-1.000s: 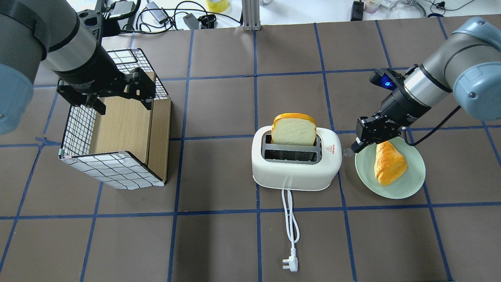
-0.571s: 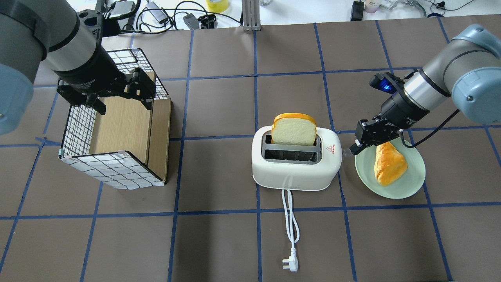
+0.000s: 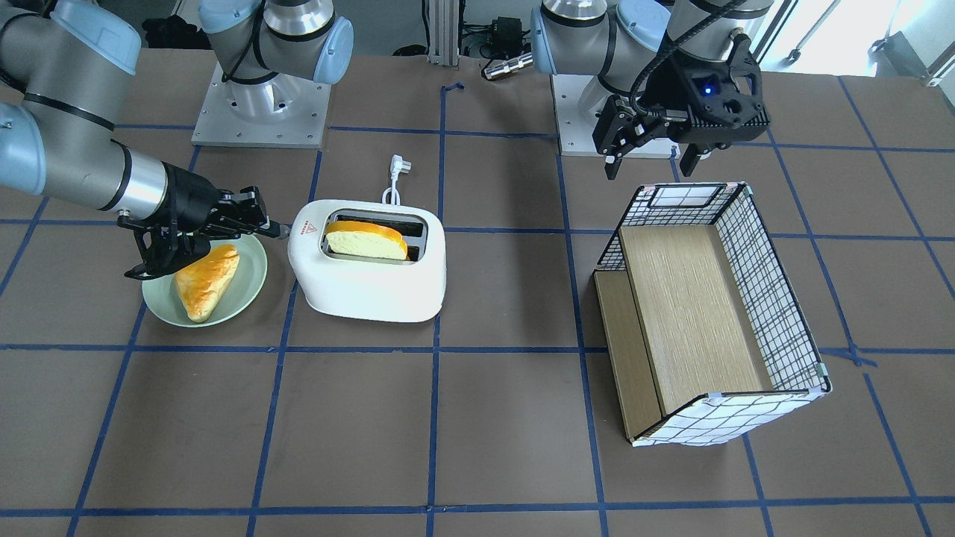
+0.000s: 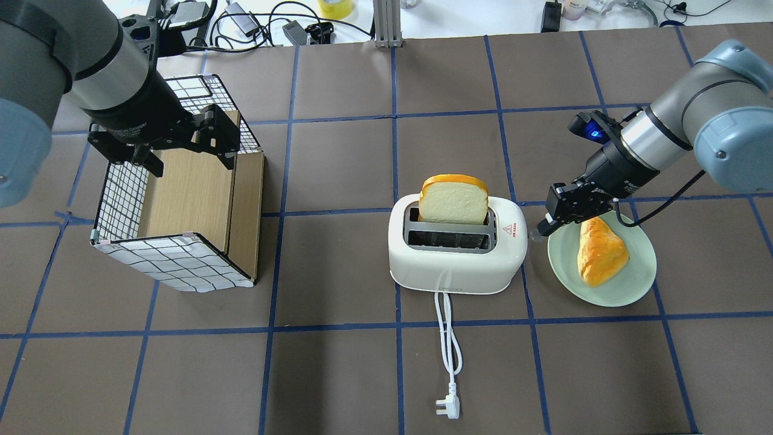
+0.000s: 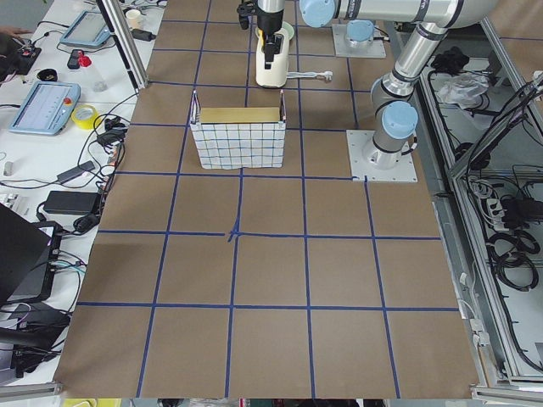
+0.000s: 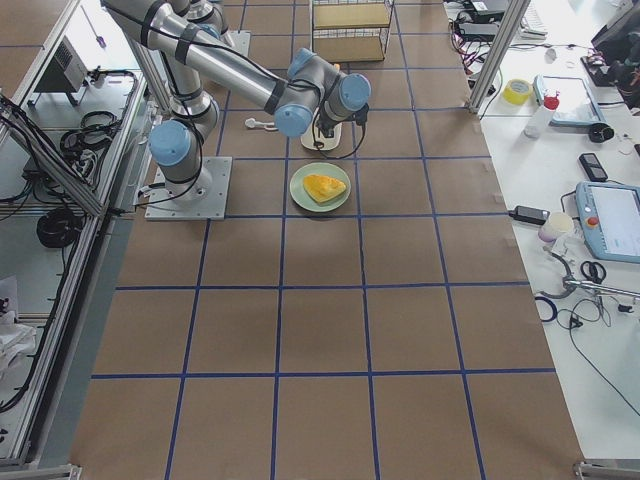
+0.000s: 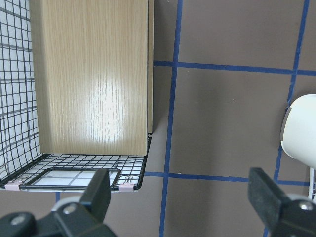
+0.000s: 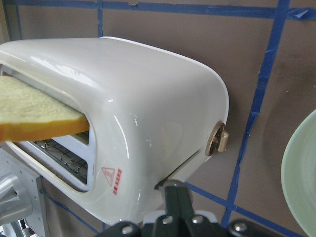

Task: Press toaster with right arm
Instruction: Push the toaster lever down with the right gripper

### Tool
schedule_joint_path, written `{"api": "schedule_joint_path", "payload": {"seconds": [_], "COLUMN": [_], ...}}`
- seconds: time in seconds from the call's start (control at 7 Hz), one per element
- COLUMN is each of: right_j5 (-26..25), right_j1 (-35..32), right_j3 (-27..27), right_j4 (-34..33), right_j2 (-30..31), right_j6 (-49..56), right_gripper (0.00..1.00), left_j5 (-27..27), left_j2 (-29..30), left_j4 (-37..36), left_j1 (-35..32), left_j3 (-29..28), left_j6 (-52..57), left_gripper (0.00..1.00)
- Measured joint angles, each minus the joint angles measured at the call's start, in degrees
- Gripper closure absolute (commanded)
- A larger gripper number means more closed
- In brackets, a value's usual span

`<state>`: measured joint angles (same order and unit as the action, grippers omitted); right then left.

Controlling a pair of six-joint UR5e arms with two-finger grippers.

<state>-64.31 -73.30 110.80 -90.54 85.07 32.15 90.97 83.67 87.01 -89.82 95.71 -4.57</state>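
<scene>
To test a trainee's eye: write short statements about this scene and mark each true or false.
A pale slice of bread stands in one slot of the white rounded plastic toaster. True.
The toaster's white plug sits in a socket. False: it lies loose on the brown table.
The right pincer is shut, at the toaster's end. True.
The pale green round plate is empty. False: a yellow-orange pastry wedge lies on it.
The left pincer grips the wire-mesh basket. False: it is open, holding nothing.

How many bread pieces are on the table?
2. One slice stands in the toaster's slot farther from the robot; one wedge lies on the plate. None looks hidden.
</scene>
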Motion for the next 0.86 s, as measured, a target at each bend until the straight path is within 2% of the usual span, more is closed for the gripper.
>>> {"api": "schedule_joint_path", "payload": {"seconds": [0.86], "right_j5": [0.0], "right_j1": [0.0], "right_j3": [1.7], "right_j4": [-3.7], "right_j2": [-0.9], "right_j6": [0.5], "right_gripper": [1.0], "left_j5": [0.0], "left_j2": [0.0], "left_j4": [0.0], "left_j1": [0.0], "left_j3": [0.0], "left_j6": [0.0], "left_gripper": [0.0]}}
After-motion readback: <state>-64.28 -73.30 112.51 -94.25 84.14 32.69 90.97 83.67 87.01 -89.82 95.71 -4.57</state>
